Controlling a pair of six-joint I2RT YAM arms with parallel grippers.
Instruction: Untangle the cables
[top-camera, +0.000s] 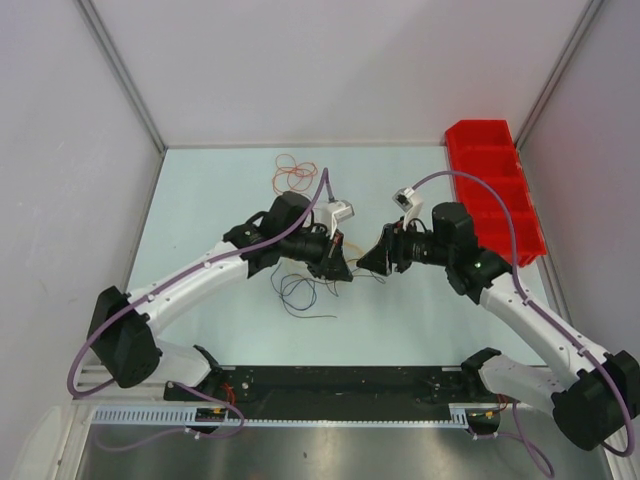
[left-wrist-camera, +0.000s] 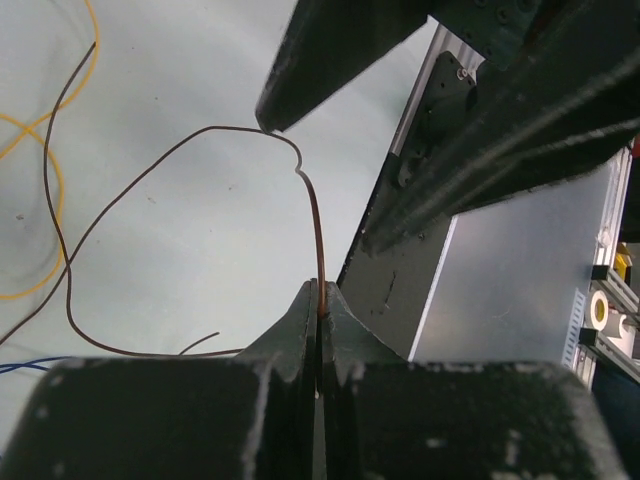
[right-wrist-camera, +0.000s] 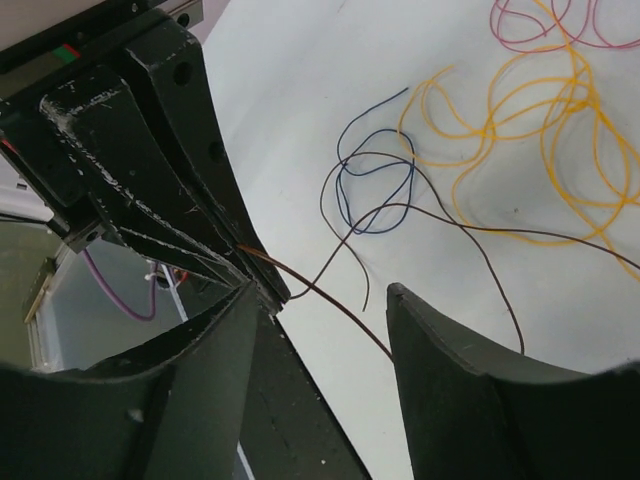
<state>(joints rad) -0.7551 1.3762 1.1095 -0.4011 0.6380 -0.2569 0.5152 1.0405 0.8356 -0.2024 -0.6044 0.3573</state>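
Observation:
My left gripper (left-wrist-camera: 320, 300) is shut on a thin pinkish-brown cable (left-wrist-camera: 180, 150) and holds it above the table near the middle (top-camera: 340, 265). My right gripper (right-wrist-camera: 325, 292) is open just to its right (top-camera: 372, 262). Its jaws stand on either side of the same brown cable (right-wrist-camera: 345, 315) without touching it. The brown cable loops down to the table among a dark blue cable (right-wrist-camera: 375, 180) and orange-yellow loops (right-wrist-camera: 520, 120). Red and pinkish loops (top-camera: 295, 175) lie further back on the table.
A red bin (top-camera: 495, 185) stands at the right edge of the table. Dark blue cable ends (top-camera: 300, 295) lie on the table in front of the left gripper. White walls close the table at the back and sides.

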